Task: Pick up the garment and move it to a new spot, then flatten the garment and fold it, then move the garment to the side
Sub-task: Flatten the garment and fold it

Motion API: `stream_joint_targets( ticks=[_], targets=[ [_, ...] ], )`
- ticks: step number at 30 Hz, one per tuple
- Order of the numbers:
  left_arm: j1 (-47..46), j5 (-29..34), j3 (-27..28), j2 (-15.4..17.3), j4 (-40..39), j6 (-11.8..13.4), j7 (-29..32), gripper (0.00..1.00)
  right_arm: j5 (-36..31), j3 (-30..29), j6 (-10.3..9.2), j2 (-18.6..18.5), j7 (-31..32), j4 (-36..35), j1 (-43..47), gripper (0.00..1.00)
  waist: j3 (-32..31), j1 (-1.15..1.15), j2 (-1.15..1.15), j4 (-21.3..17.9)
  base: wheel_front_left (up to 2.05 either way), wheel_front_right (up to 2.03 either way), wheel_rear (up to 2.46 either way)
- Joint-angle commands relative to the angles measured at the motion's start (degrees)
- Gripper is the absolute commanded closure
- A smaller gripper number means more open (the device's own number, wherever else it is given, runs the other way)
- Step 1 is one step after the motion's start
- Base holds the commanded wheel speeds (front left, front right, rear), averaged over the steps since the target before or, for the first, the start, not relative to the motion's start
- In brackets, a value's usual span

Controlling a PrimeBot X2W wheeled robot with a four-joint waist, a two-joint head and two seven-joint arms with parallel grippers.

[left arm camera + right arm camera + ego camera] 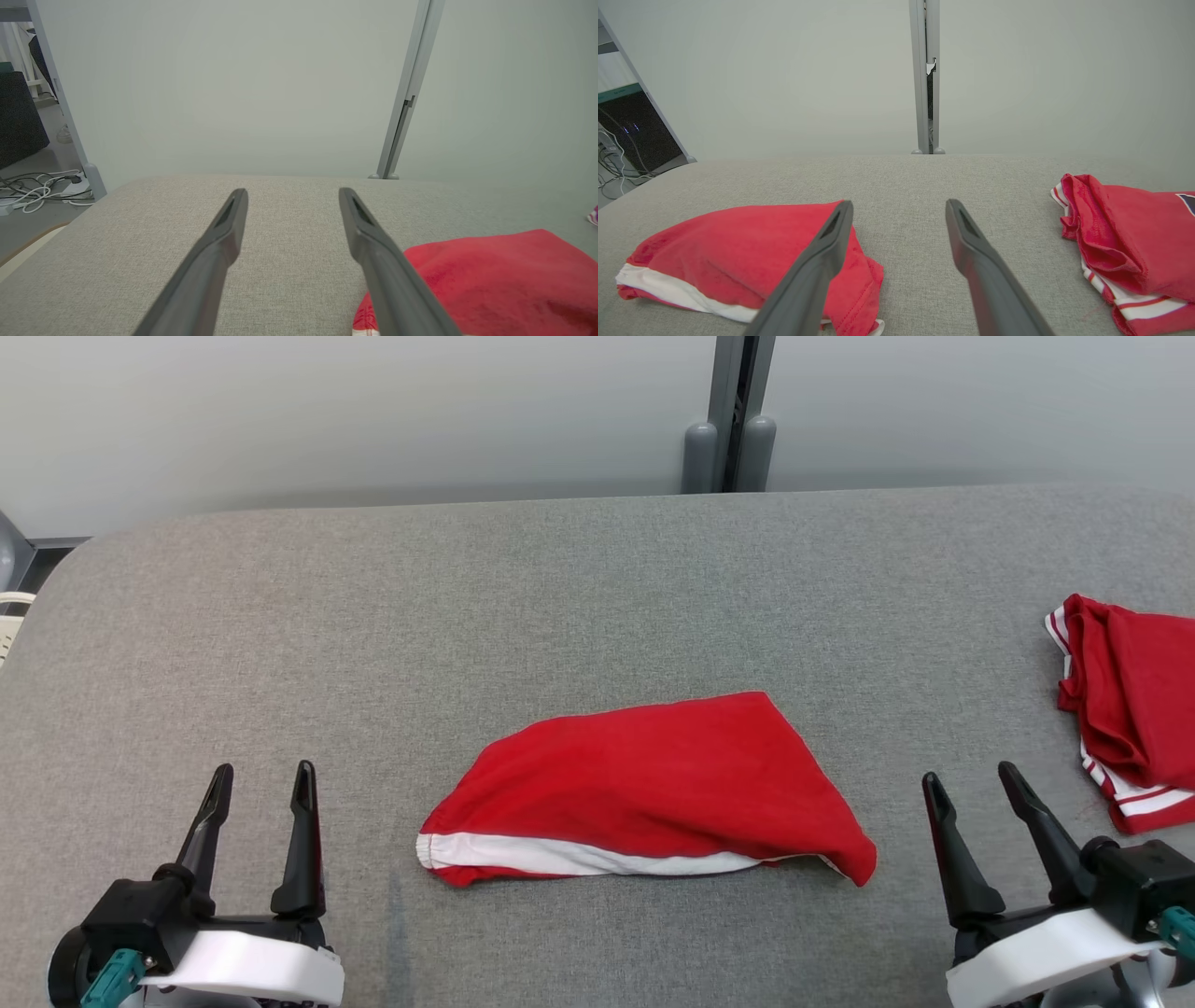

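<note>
Red knit garment (653, 784) lying lower centre, wedge-shaped, white hem band, on grey woven table (560, 597). Flanking it: left gripper (264, 770), right gripper (969, 775), jaws gaping, empty.

Red garment (653, 775) with a white band, second red-and-white-striped garment (1130, 709), grey table (560, 597).

Soft, matt red cloth garment (653, 775) with a smooth white band (560, 857), on a table (560, 579) covered in coarse grey woven fabric; claw fingers (302, 840) matt dark plastic.
</note>
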Motion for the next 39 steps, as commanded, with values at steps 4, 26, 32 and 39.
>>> stream_joint_targets(
  ticks=[4, 26, 32, 39],
  targets=[
    [0.52, 0.18, -0.20, 0.37, -0.49, 0.50, 0.14, 0.00, 0.52, 1.06, 0.02, -0.15, 0.21, 0.58, -0.03, 0.00, 0.14, 0.00, 0.00, 0.13, 0.00, 0.00, 0.00],
    [-2.46, 0.44, -1.87, -0.48, -1.05, 0.68, -0.01, 0.00, -0.12, 7.77, 0.02, -2.20, 1.16, 9.77, -1.26, 1.00, 5.02, 0.00, 0.00, 2.13, 0.00, 0.00, 0.00],
    [-3.46, 0.22, -1.76, -0.75, -0.02, 0.12, -0.66, 0.00, 0.42, 6.52, 0.02, -2.98, -0.09, 9.64, -3.92, 1.00, 5.99, 0.00, 0.00, 2.68, 0.00, 0.00, 0.00],
    [-5.20, 0.59, -1.89, -1.28, 0.79, -0.47, -1.27, 0.00, 1.62, 6.42, 0.02, -4.61, 0.35, 9.54, -9.29, 1.00, 7.75, 0.00, 0.00, 3.44, 0.00, 0.00, 0.00]
  ],
)
